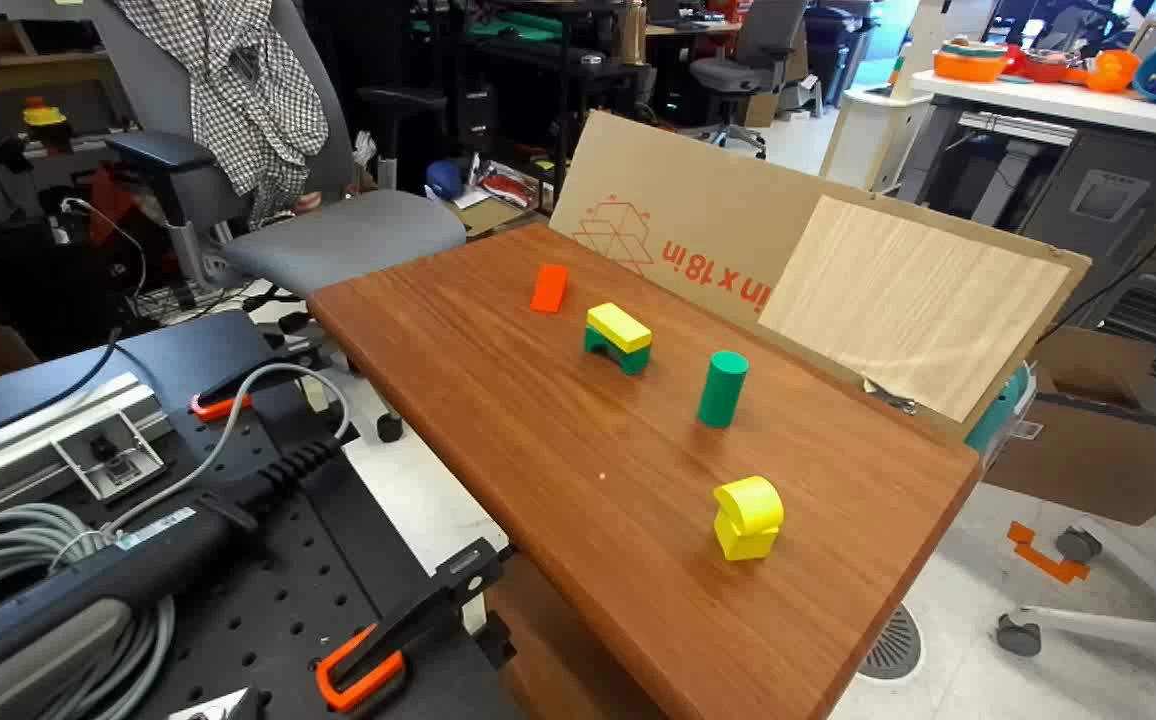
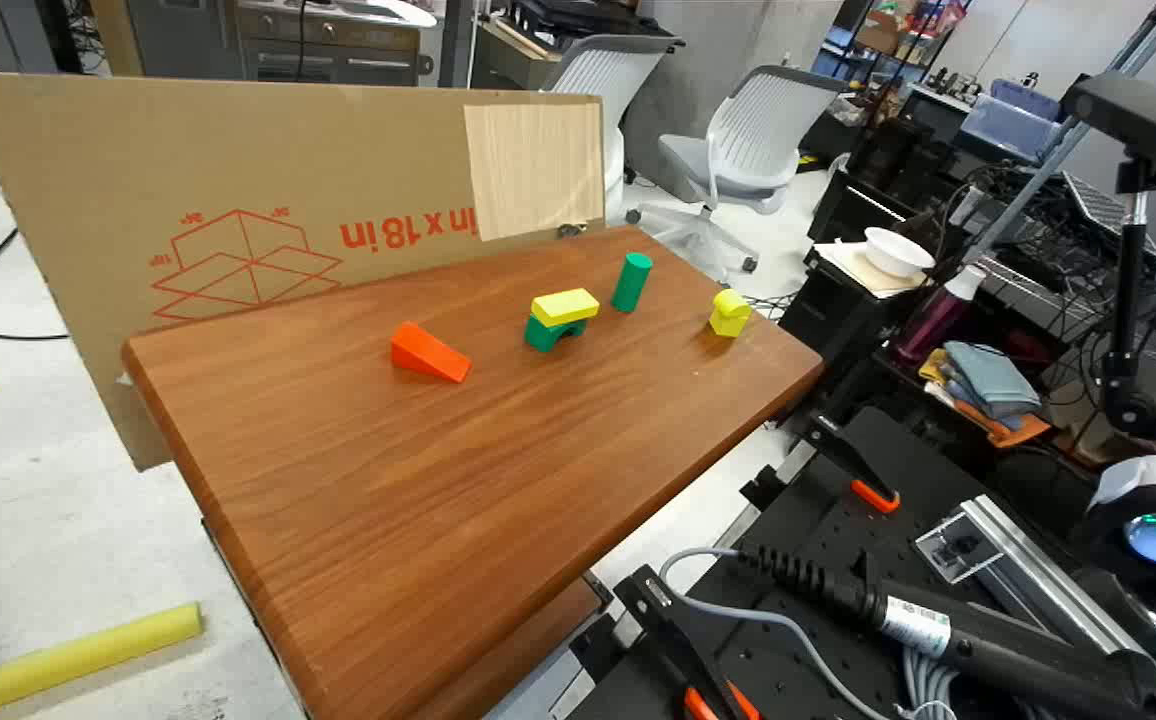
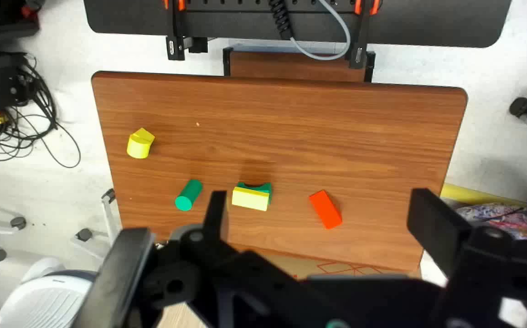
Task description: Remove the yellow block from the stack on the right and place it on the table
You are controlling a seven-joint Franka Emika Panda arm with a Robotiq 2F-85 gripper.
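Note:
The stack stands near one end of the reddish-brown table (image 1: pixel 478 390), which also shows in the wrist view (image 3: pixel 318 123). The yellow block (image 1: pixel 752 503) is its upper piece and has a curved side. It rests on a second yellow block (image 1: pixel 746 543) with flat faces. In an exterior view the yellow block (image 2: pixel 731 302) is again on top. In the wrist view the yellow block (image 3: pixel 138 146) is at the left, partly covering its mate. My gripper (image 3: pixel 320 200) is open and empty, high above the table, with the stack outside its fingers to the left. Neither exterior view shows the gripper.
A green cylinder (image 1: pixel 723 389) stands near the stack. A yellow block (image 1: pixel 619 327) lies on a green arch block (image 1: pixel 630 358). An orange-red wedge (image 2: pixel 428 353) lies farther along. A cardboard sheet (image 2: pixel 88 200) stands along the table's long edge.

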